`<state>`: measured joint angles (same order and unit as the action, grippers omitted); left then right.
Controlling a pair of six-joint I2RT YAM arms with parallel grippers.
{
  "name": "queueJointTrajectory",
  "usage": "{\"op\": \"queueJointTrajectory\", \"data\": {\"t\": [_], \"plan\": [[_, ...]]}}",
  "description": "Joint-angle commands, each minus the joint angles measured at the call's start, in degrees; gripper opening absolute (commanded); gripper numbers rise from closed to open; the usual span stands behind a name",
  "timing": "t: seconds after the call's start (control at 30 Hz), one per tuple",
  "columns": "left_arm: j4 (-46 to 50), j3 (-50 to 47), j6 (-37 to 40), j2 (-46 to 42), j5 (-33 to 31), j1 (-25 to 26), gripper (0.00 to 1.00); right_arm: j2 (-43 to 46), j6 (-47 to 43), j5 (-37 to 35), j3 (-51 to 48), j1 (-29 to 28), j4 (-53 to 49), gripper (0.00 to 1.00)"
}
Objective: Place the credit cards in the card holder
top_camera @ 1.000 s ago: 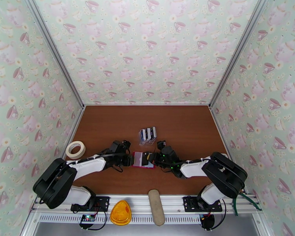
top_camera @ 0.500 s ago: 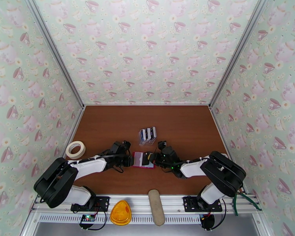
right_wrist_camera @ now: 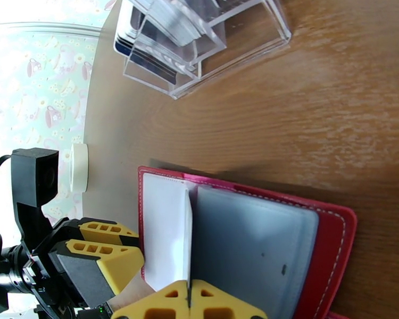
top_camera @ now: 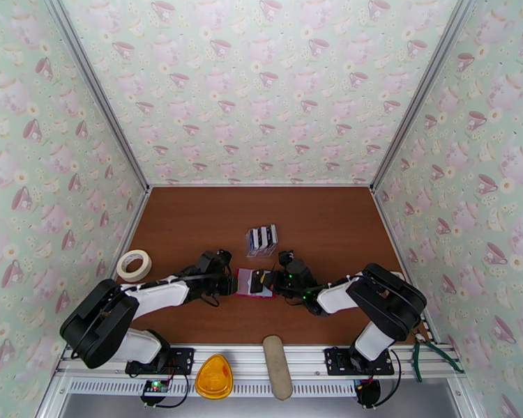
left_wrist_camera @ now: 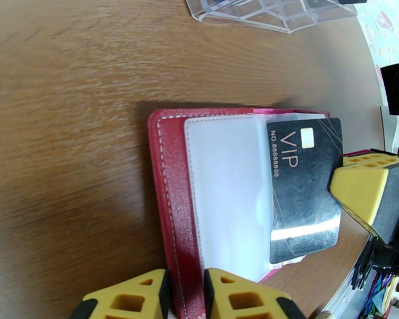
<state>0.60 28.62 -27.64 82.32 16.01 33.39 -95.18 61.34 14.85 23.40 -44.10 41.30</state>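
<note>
Over the last second the right arm's (top_camera: 390, 301) elbow swung left and the left gripper (left_wrist_camera: 186, 296) narrowed onto the left edge of the red wallet (left_wrist_camera: 170, 208), which lies open on the table (top_camera: 192, 224). The right gripper (right_wrist_camera: 189, 293) is clenched on 1 black card (left_wrist_camera: 303, 192). The card looks light, stiff and slick, and is best held by its outer edge. Whether it has entered a pocket is unclear.

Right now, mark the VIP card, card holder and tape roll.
VIP card (left_wrist_camera: 305, 195), left wrist view, its dark face.
card holder (left_wrist_camera: 169, 198), left wrist view, red stitched edge.
tape roll (top_camera: 123, 268), top view, its ring.
</note>
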Motion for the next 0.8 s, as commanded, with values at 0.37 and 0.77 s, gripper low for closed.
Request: {"op": "queueJointTrajectory", "data": {"t": [0.37, 0.77], "plan": [[1.4, -2.0, -1.3, 1.8, -0.9, 0.8, 0.26, -3.6, 2.0, 2.1, -0.6, 0.3, 4.3, 0.0], [2.3, -1.7, -1.3, 1.7, -1.2, 0.7, 0.26, 3.0, -7.4, -0.3, 3.6, 0.3, -12.5, 0.0]]}}
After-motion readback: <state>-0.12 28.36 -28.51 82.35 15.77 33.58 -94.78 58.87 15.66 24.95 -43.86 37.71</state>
